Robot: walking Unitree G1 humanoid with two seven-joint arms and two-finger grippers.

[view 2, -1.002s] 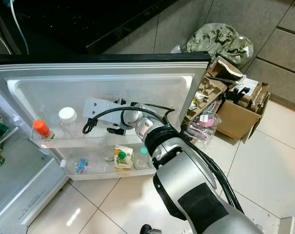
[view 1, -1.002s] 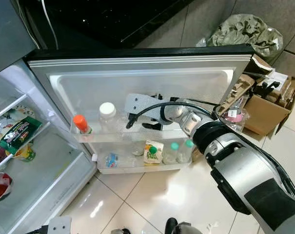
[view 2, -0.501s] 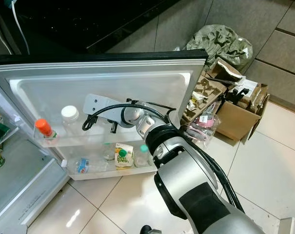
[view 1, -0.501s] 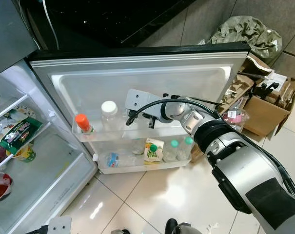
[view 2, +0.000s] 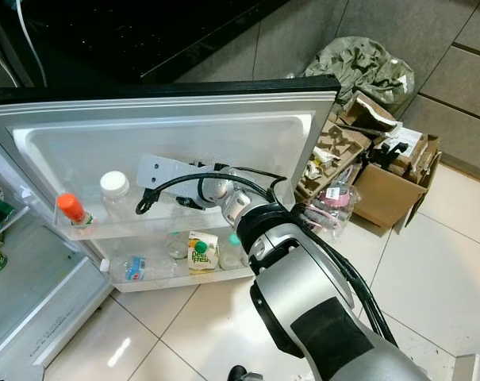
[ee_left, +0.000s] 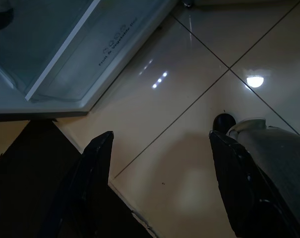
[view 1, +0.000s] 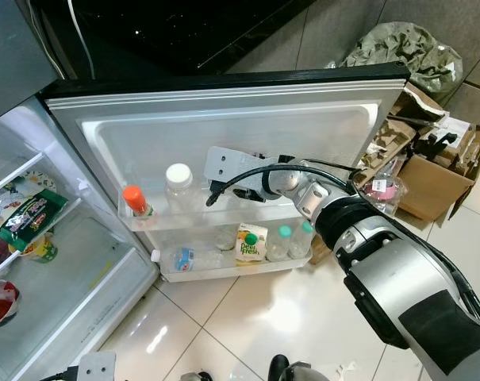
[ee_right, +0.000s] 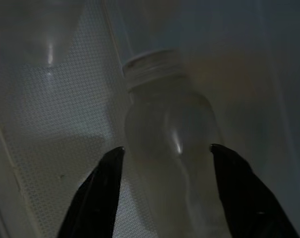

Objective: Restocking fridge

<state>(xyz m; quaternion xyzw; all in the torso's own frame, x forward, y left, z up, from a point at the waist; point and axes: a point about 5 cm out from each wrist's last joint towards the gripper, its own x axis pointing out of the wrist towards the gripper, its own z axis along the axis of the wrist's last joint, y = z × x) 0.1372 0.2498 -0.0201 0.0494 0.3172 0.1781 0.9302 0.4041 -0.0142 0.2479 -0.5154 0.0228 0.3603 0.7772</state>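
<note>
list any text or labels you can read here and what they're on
"Deli fresh": carton in the lower door shelf, small, so the reading is uncertain.
Embossed line on the fridge drawer front: too blurred to read.
Green snack packet inside the fridge: print too small.
Bottle between the right claw's fingers: no readable label.

My right arm reaches into the upper shelf of the open fridge door, its wrist by a white-capped bottle and an orange-capped bottle. I cannot see my fingers here. Below, the lower door shelf holds a juice carton, a green-capped bottle and a lying bottle. Cardboard boxes and a crumpled bag sit on the tiled floor.
</note>
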